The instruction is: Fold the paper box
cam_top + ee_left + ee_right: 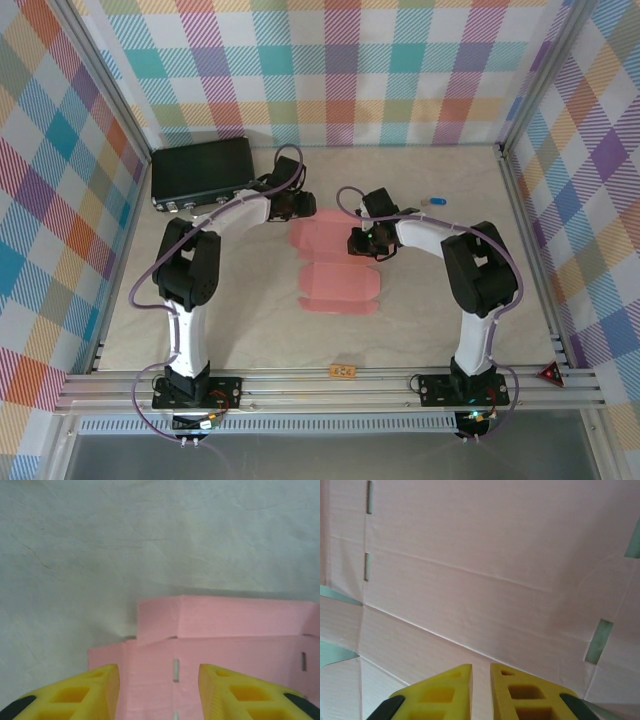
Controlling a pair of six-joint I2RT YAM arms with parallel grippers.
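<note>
Inside a booth of plaid walls [330, 70], a pale table [250, 330] takes up most of the top view, with the two arms bolted at its near edge. The left arm [190, 270] and the right arm [470, 270] both bend inward toward the middle of the table. A black case [200, 172] lies flat in the far left corner, well apart from the pink card. The paper box [340, 285] lies mid-table between the arms as an unfolded salmon-pink cut-out, its near part showing small flaps at the edges and its far part reaching under both wrists. The left gripper [300, 207] hovers at the far left edge of the card; in its wrist view the yellow fingers [100, 690] stand well apart over the paper box [225, 630], whose far strip is bent along a crease and casts a shadow on the table behind it. The right gripper [362, 242] sits at the card's right side; in its wrist view the right gripper [481, 672] has its fingers nearly together, a thin slit between them and nothing seen in it, above a creased, slotted panel of the paper box [495, 555]. A small blue object [436, 201] rests on the table beyond the right wrist, and an orange tag [343, 372] sits on the near rail.
</note>
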